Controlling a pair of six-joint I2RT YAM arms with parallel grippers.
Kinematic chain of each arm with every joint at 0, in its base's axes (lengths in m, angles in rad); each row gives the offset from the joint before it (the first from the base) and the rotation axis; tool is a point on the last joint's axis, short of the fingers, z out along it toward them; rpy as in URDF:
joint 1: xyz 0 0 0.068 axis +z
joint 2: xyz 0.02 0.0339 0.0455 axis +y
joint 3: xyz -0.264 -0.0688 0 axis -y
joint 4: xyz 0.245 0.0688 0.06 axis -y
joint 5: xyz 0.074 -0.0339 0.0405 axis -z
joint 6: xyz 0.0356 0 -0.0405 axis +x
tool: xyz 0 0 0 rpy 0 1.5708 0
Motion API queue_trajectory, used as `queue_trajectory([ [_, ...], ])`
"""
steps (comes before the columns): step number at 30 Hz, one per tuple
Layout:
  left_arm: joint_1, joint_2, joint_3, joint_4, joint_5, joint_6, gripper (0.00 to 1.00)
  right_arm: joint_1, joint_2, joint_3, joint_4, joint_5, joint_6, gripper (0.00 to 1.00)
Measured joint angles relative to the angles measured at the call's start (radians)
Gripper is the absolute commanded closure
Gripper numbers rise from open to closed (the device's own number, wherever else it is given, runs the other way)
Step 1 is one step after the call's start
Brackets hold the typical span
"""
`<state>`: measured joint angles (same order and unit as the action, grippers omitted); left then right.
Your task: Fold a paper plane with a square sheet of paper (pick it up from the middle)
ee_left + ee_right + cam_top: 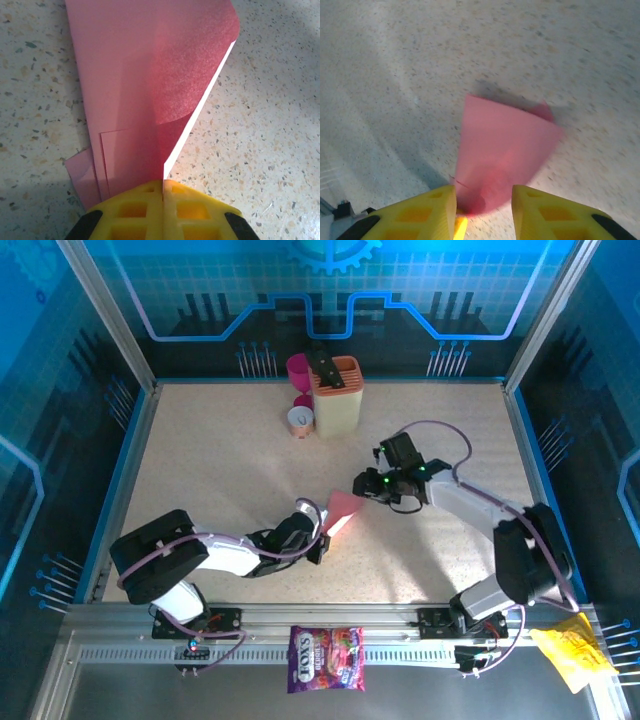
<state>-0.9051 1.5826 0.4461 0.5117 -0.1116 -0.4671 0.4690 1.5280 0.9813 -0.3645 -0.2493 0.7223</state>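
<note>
Salmon-pink sheet folded lengthwise, edge curling, apparently tilted upright.

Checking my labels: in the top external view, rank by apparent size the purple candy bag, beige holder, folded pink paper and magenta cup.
1. purple candy bag and beige holder: too alike to rank.
2. folded pink paper.
3. magenta cup, partly hidden.

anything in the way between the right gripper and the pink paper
Nothing visible. The open right gripper faces the folded salmon-pink paper sheet directly over bare speckled table; the left gripper pinches its other end.
</note>
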Motion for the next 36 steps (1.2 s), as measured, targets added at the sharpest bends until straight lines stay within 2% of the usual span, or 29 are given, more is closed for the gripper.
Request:
queue_trajectory([
  [7,0.024,-0.002,-0.011,0.014,0.047,-0.006,1.0,0.027,0.222,0.161,0.023,-0.134,-0.104,0.8],
  [10,0.036,-0.004,-0.015,0.019,0.061,-0.006,1.0,0.04,0.29,0.193,0.026,-0.17,-0.122,0.81],
  [19,0.063,-0.006,-0.019,0.024,0.107,-0.006,1.0,0.041,0.449,0.249,0.029,-0.204,-0.132,0.86],
  [36,0.079,-0.011,-0.037,0.039,0.115,-0.071,1.0,0.041,0.504,0.258,0.046,-0.201,-0.09,0.88],
])
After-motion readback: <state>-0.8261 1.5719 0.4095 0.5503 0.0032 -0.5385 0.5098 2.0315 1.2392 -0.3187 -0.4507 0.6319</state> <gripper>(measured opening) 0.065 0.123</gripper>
